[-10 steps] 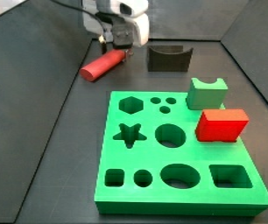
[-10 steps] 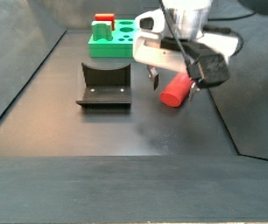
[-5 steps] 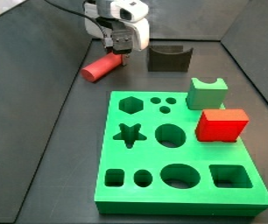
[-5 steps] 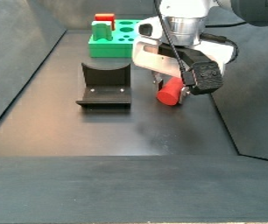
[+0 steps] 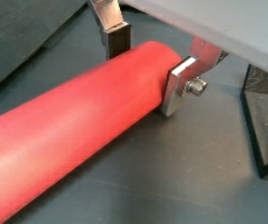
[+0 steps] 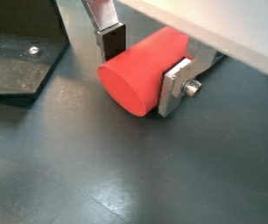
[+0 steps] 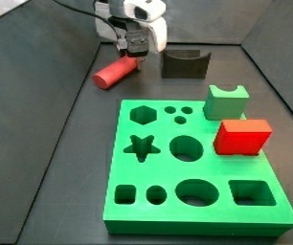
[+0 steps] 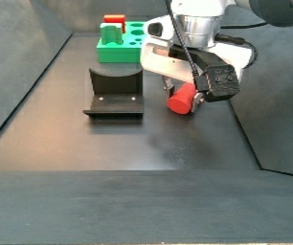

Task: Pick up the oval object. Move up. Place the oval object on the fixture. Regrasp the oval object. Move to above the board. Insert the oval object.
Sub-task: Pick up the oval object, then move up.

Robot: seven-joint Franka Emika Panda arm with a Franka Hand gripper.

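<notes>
Dark matte flooring runs wall to wall, and on it the board [image 7: 200,167] takes up most of the near ground, bright green with its cut-outs, a light green notched block [image 7: 226,100] and a red cube [image 7: 244,136] sitting on its far edge. Behind it stands the fixture [image 7: 184,63], dark and low, with its base plate plain in a side view [image 8: 115,93]. Smaller again is the oval object [image 7: 113,72], lying on the floor just beside the fixture. The gripper [image 7: 132,53] is down over one end of it, and both wrist views show the silver fingers [image 6: 179,86] pressed against either flank of the peg [image 5: 89,122], so the jaws look clamped on it.

My worry is that hold. It sits near one end, so most of the peg's length hangs out to one side; on the lift it could droop or swivel between the pads. Smooth sides would help it slip. A tilted peg would then sit badly in the fixture's notch.
</notes>
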